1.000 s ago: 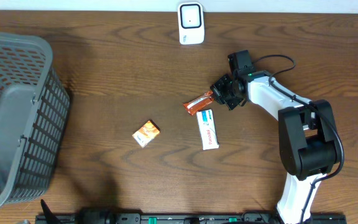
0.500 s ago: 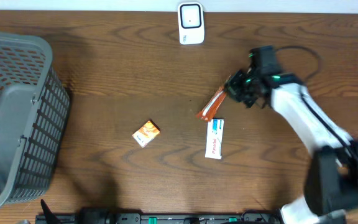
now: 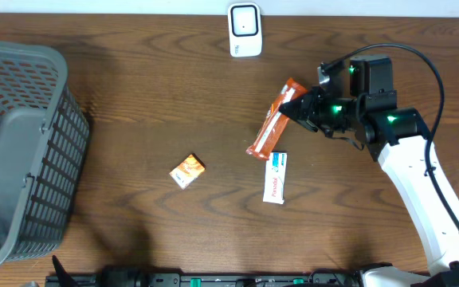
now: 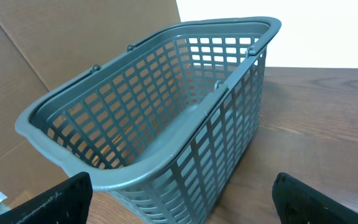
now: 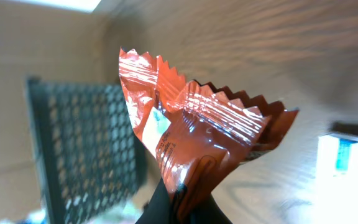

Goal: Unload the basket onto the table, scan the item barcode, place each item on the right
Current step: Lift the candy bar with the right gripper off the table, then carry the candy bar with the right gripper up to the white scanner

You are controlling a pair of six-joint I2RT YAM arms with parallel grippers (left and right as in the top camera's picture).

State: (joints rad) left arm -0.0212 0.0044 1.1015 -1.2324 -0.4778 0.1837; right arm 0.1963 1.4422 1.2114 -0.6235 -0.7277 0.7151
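Observation:
An orange-brown snack bar hangs above the table right of centre, slanting down to the left. My right gripper is shut on its upper right end. In the right wrist view the crinkled wrapper stands up out of the pinched fingers, its sealed zigzag end on top. A white scanner stands at the far edge, apart from the bar. My left gripper is open with nothing between its fingers, and it faces the grey basket. Its finger tips show at the bottom left edge of the overhead view.
A white and blue box lies just below the bar, also seen in the right wrist view. A small orange box lies near the middle. The grey basket fills the left side.
My right gripper has lifted the snack bar off the table and carried it to the right and away, the bar turning steeper. The white and blue box has shifted slightly right.

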